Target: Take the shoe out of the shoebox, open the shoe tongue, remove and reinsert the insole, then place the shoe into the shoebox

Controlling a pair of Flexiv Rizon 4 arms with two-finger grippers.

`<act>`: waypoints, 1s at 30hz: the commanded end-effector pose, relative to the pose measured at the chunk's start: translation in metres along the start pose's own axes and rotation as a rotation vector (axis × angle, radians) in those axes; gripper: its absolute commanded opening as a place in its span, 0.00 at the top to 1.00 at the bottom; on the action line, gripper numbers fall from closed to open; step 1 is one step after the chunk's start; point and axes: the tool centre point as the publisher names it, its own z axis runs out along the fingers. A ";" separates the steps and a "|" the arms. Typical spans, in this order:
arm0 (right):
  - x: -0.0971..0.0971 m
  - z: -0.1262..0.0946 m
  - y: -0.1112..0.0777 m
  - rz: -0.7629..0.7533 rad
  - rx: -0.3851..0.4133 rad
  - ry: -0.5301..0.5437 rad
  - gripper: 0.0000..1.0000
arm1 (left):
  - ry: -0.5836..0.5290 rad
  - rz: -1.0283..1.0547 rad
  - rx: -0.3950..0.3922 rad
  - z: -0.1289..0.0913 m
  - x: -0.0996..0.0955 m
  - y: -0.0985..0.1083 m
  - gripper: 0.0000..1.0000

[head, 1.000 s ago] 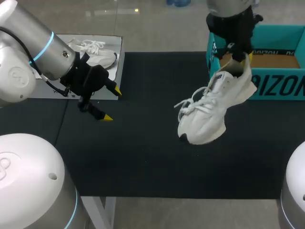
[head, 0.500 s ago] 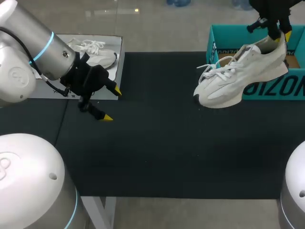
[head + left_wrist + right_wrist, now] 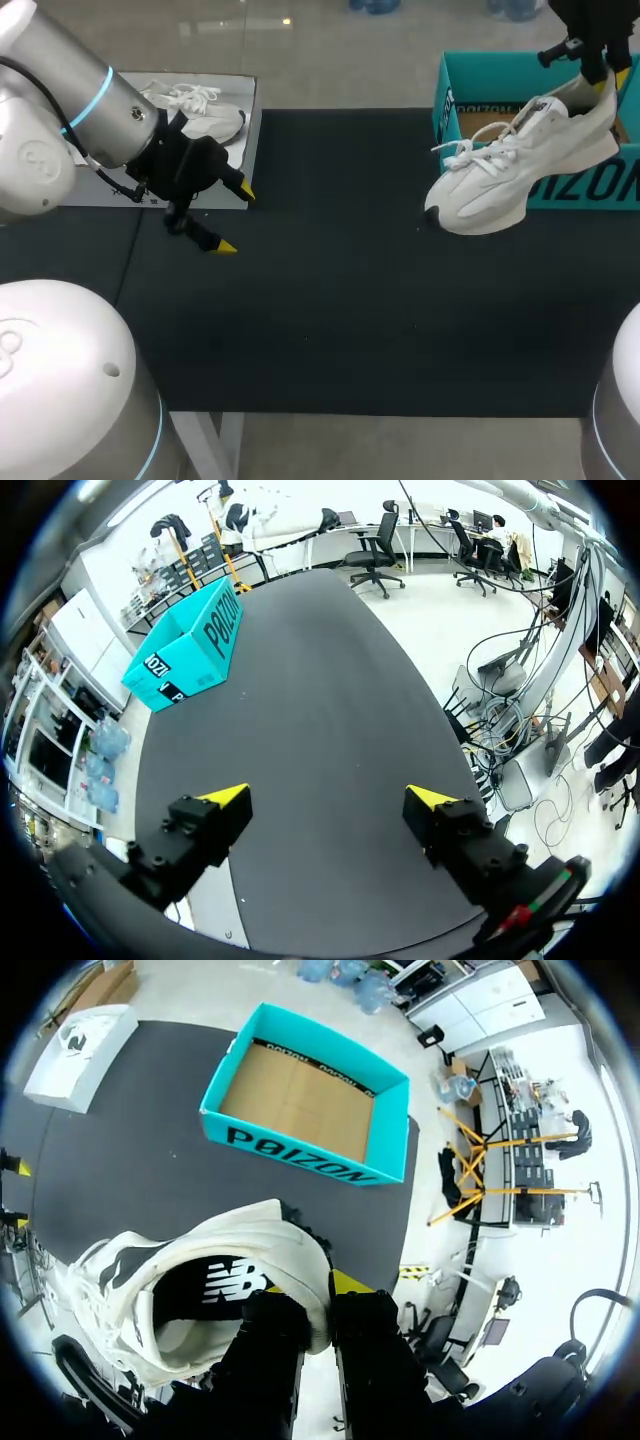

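Observation:
A white sneaker (image 3: 510, 175) hangs in the air over the mat's right side, toe pointing left and down, just in front of the teal shoebox (image 3: 455, 75). My right gripper (image 3: 602, 82) is shut on the sneaker's heel collar. In the right wrist view the heel rim of the sneaker (image 3: 215, 1285) is pinched between the right gripper's (image 3: 328, 1295) fingers, and the open, empty shoebox (image 3: 310, 1110) lies ahead of them. My left gripper (image 3: 236, 220) hovers open over the mat's left side, far from the shoe. Nothing sits between the left gripper's (image 3: 328, 797) fingers.
A black mat (image 3: 320, 320) covers the table. At the back left a white box lid (image 3: 240, 150) holds a second white sneaker (image 3: 195, 108). The teal shoebox (image 3: 190, 650) stands far ahead of the left gripper.
My right arm has carried the sneaker up and to the right, from over the mat's middle to the front of the shoebox. The left arm has not moved.

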 end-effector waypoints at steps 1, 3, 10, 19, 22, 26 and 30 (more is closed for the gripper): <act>-0.001 -0.001 0.000 0.000 0.000 0.002 1.00 | 0.002 0.001 -0.003 0.000 -0.001 0.000 0.00; -0.001 -0.001 0.000 0.000 0.000 0.002 1.00 | 0.002 0.001 -0.003 0.000 -0.001 0.000 0.00; -0.001 -0.001 0.000 0.000 0.000 0.002 1.00 | 0.002 0.001 -0.003 0.000 -0.001 0.000 0.00; -0.044 0.017 0.014 0.144 -0.025 -0.007 1.00 | 0.002 0.001 -0.003 0.000 -0.001 0.000 0.00; -0.059 0.022 0.019 0.195 -0.022 -0.018 1.00 | 0.002 0.001 -0.003 0.000 -0.001 0.000 0.00; -0.079 0.036 0.026 0.254 -0.017 -0.031 1.00 | 0.002 0.001 -0.003 0.000 -0.001 0.000 0.00; -0.090 0.052 0.035 0.308 0.018 -0.035 1.00 | 0.002 0.001 -0.003 0.000 -0.001 0.000 0.00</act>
